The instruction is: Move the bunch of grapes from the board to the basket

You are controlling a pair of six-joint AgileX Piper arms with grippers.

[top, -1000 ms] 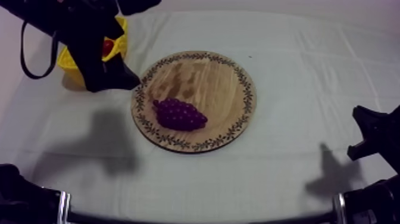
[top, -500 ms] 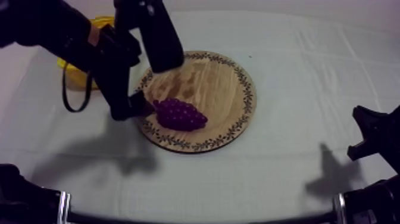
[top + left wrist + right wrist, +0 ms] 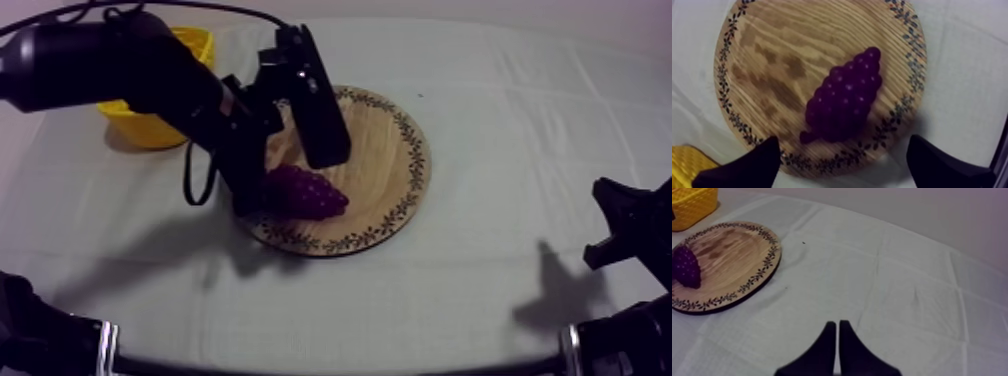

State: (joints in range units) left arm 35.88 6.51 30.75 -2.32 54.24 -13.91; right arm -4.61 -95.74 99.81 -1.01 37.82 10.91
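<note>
The purple bunch of grapes [image 3: 312, 195] lies on the near left part of the round wooden board [image 3: 385, 150]. My left arm reaches in from the upper left, and its gripper [image 3: 258, 192] hangs at the bunch's left end. In the left wrist view the grapes [image 3: 844, 97] lie on the board [image 3: 772, 55], and my left gripper [image 3: 844, 144] stands open just over their stem end, with one finger [image 3: 747, 167] far to each side. My right gripper [image 3: 837, 345] is shut on nothing over bare cloth, well away from the board [image 3: 732, 253].
The yellow basket [image 3: 150, 125] stands at the back left beside the board, partly under my left arm. Its corner [image 3: 687, 165] is close to the left finger. My right arm [image 3: 620, 225] rests low at the right.
My left arm has come down at the grapes. The grapes and the right arm have not moved.
</note>
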